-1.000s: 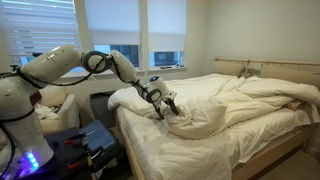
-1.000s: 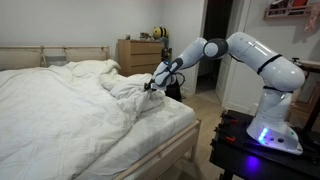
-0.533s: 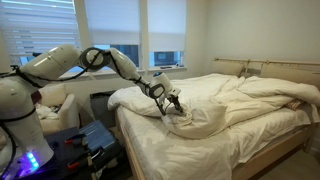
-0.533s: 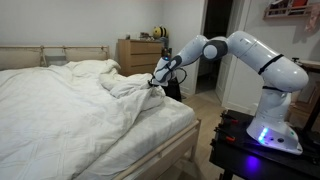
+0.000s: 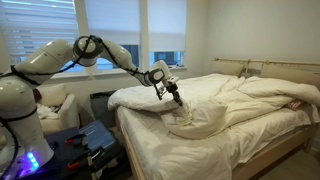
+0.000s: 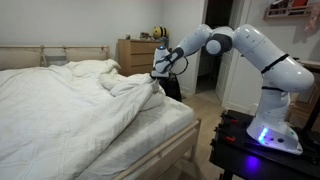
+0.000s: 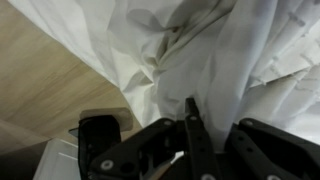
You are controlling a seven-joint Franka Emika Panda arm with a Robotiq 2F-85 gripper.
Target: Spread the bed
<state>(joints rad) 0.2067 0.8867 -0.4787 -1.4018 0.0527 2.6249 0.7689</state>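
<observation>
The bed [image 5: 284,147] has a pale wooden frame, a white sheet and a bulky white duvet [image 5: 235,98] bunched toward the headboard. In both exterior views my gripper [image 5: 177,97] [image 6: 156,84] hangs over the bed's corner nearest the robot base, shut on a fold of the duvet [image 6: 70,100] that rises in a taut peak to it. The wrist view shows the gripper [image 7: 191,112] with fingertips pressed together and creased duvet fabric [image 7: 205,45] filling much of the picture around them; the pinched spot itself is hidden behind the fingers. Bare sheet [image 5: 170,150] lies exposed at the foot.
A white armchair [image 5: 60,104] stands beside the robot base under the windows. A wooden dresser [image 6: 134,55] sits against the far wall, with an open doorway [image 6: 216,40] beside it. Wooden floor [image 7: 50,85] runs along the bedside.
The jaws closed on the duvet fold. The arm then rose and drew back from the mattress, pulling the fabric up into a peak.
</observation>
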